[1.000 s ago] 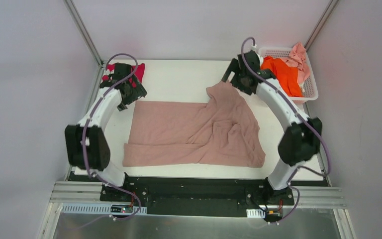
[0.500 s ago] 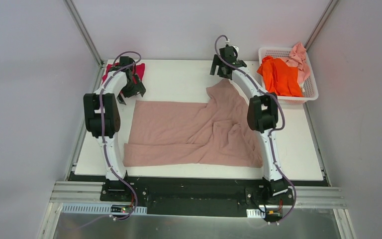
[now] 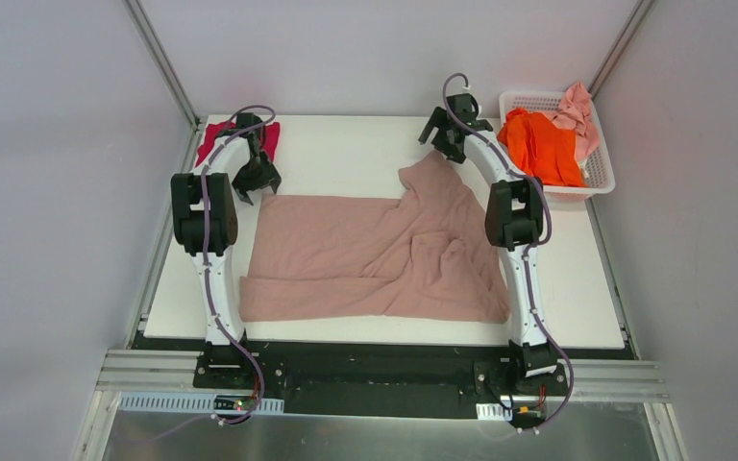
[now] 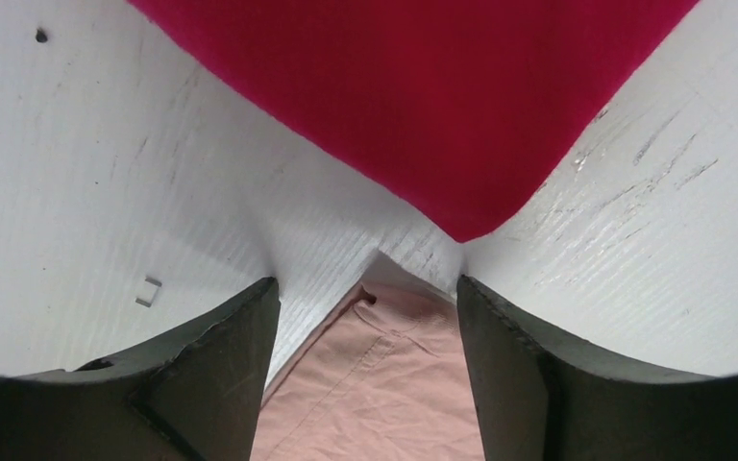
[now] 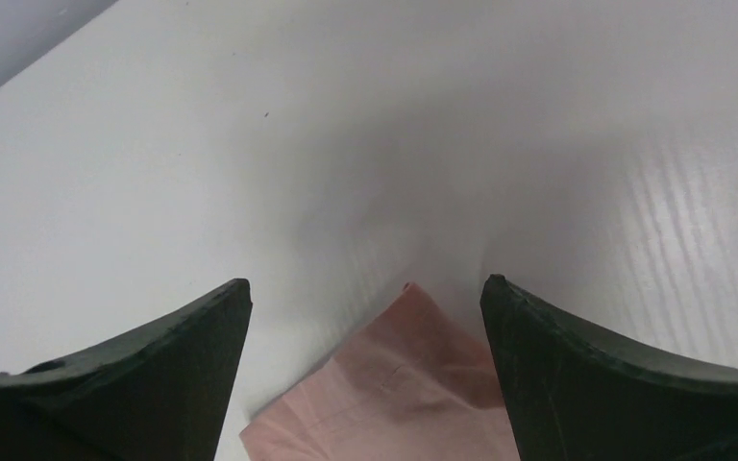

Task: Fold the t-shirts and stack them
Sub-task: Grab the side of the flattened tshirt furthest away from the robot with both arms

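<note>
Two far corners of your beige shirt (image 3: 375, 254), spread across the table (image 3: 346, 144), sit between parted jaws: left gripper (image 4: 363, 288) open, right gripper (image 5: 365, 288) wide, neither clamping cloth. Your left arm (image 3: 202, 206) half hides the crimson shirt (image 4: 423, 86); the orange shirt (image 3: 541, 146) and pink shirt (image 3: 577, 108) lie bunched in the basket (image 3: 601, 173).

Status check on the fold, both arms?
Left gripper open, straddling far-left corner of dusty-pink tee. Right gripper open over its far point. Tee spread, rumpled, not gripped. Crimson tee close beyond, clear of jaws.

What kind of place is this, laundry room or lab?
Likely a robotics lab cell: left arm and right arm mounted at a white table, plain panels around, t-shirts in a basket.
</note>
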Controlling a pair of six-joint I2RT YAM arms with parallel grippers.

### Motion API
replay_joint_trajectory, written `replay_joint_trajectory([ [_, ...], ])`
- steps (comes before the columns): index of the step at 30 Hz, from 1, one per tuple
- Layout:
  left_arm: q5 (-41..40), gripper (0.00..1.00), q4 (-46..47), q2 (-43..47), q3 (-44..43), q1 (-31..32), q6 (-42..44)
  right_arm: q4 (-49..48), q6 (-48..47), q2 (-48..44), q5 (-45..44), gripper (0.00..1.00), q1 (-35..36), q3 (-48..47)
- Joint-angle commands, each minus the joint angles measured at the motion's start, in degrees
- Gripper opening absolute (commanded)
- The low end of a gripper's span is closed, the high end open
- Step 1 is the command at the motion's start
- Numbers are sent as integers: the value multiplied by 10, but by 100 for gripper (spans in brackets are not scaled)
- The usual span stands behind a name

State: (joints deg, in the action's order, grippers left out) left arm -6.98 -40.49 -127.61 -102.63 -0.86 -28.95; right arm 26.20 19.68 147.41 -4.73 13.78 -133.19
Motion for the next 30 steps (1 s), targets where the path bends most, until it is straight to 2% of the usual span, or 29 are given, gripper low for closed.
replay_joint_trajectory([
  [1, 7, 63, -29, -25, -11, -4, -11, 8, 14, 12, 63, 91, 9, -24],
  [3, 11, 58, -31, -27, -9, -5, -13, 7, 11, 18, 63, 85, 9, -30],
  [7, 15, 39, -35, -26, -7, -4, -13, 3, 3, 34, 69, 72, 8, -46],
  [10, 19, 21, -36, -21, 1, -4, -11, 4, 2, 44, 74, 58, 8, -55],
  [12, 20, 1, -37, -17, 3, -4, -5, 4, 1, 44, 70, 45, 9, -55],
  [18, 22, 0, -37, 13, 9, -4, 11, -16, -23, 5, 79, 0, 9, -39],
  [23, 4, 0, -32, 57, 23, 6, 22, -47, -40, -72, 160, 0, 10, 28],
  [30, -16, 0, -5, 124, 79, 28, 21, -103, -51, -196, 183, 0, 16, 183],
])
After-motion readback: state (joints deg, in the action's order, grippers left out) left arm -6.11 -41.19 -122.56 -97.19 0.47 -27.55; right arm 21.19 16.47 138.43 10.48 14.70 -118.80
